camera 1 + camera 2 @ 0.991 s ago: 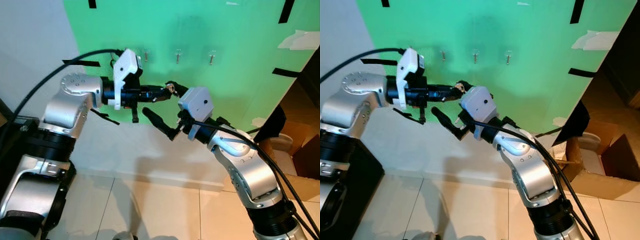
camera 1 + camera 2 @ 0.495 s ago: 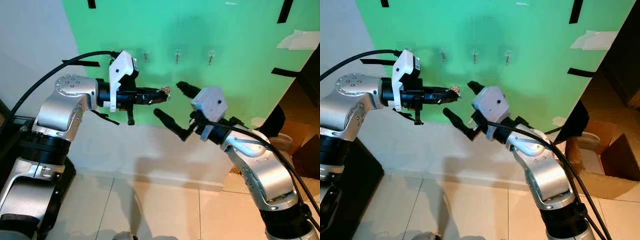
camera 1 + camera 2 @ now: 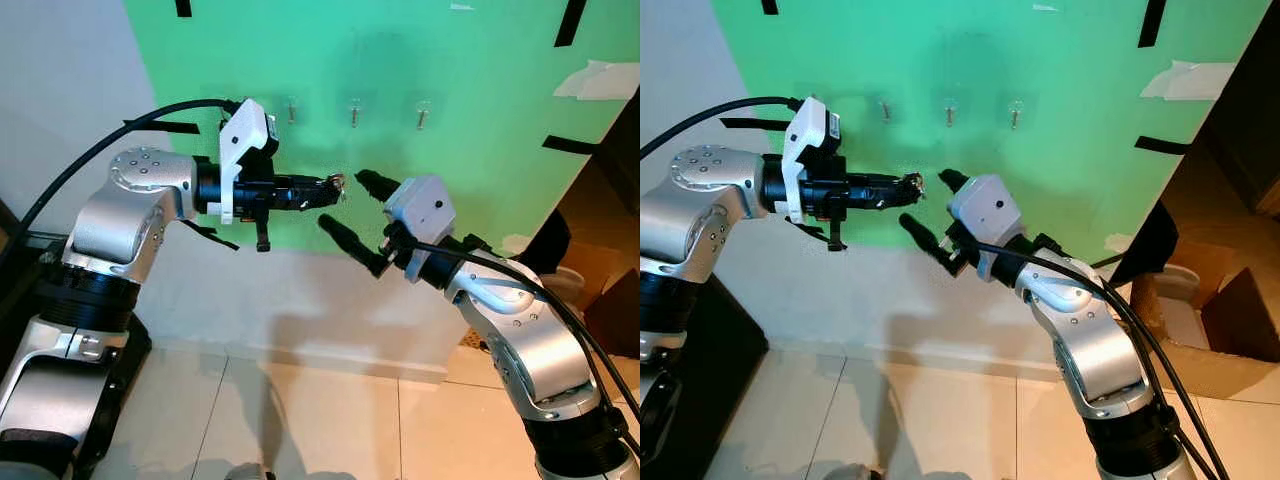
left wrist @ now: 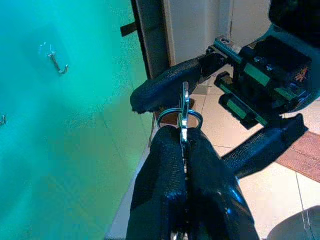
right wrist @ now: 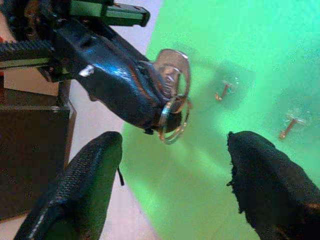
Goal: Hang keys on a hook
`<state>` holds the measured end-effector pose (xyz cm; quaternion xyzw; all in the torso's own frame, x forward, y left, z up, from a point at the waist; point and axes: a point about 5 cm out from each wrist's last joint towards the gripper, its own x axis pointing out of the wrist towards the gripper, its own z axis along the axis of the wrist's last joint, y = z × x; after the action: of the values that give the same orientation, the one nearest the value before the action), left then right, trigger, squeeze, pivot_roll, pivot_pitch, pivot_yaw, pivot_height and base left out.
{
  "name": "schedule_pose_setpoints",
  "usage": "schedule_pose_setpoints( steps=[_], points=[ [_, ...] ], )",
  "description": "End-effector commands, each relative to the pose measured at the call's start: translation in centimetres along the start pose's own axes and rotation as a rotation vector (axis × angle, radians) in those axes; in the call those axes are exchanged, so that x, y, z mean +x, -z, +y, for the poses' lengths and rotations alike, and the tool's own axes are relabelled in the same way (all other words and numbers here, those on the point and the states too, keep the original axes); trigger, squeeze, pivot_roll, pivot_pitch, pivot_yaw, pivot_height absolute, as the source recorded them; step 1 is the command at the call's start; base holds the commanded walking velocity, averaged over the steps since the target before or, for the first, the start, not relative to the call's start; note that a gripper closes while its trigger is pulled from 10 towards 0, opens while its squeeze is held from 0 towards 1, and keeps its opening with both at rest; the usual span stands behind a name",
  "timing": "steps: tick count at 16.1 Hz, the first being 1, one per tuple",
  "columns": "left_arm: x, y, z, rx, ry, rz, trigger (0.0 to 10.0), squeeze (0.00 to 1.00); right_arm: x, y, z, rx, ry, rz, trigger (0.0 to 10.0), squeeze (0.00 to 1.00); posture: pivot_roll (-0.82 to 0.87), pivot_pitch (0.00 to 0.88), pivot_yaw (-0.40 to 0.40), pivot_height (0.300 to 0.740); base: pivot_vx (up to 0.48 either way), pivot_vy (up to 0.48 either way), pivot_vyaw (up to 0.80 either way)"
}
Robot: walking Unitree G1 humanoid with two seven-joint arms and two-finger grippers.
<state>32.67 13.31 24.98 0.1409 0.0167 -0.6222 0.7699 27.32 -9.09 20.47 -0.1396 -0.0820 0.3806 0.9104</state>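
Green wall (image 3: 480, 90) ahead: left gripper (image 3: 333, 187) pinches keys (image 5: 172, 95); right gripper (image 3: 350, 205) gapes. We advise presenting the ring squarely to a hook (image 3: 354, 112).

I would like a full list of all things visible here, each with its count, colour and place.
key on ring: one, silver, pinched in the left tool, in front of the green board
hooks: three, small metal, in a row on the green board
green board: one, against the white wall
tape strips: several, black, on the board's edges
cardboard box: one, brown, on the floor at right
left tool: one, black, shut on the key
right tool: one, black, open, facing the key
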Motion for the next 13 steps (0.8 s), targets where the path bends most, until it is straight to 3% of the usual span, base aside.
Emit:
schedule_pose_setpoints(
  steps=[1,13],
  points=[
    [-0.33,-0.19,-0.11,0.006,0.003,0.000,10.0,0.00,0.09,-0.16,-0.57,-0.008,0.027,0.007,0.0,0.00,-0.04,0.000,0.012,0.740,0.000,0.000,0.00],
    [-0.29,-0.39,-0.30,0.002,0.017,-0.002,10.0,0.00,0.24,0.09,-1.51,0.001,0.106,0.012,0.0,0.00,-0.04,0.000,0.013,0.740,0.000,0.000,0.00]
  ],
)
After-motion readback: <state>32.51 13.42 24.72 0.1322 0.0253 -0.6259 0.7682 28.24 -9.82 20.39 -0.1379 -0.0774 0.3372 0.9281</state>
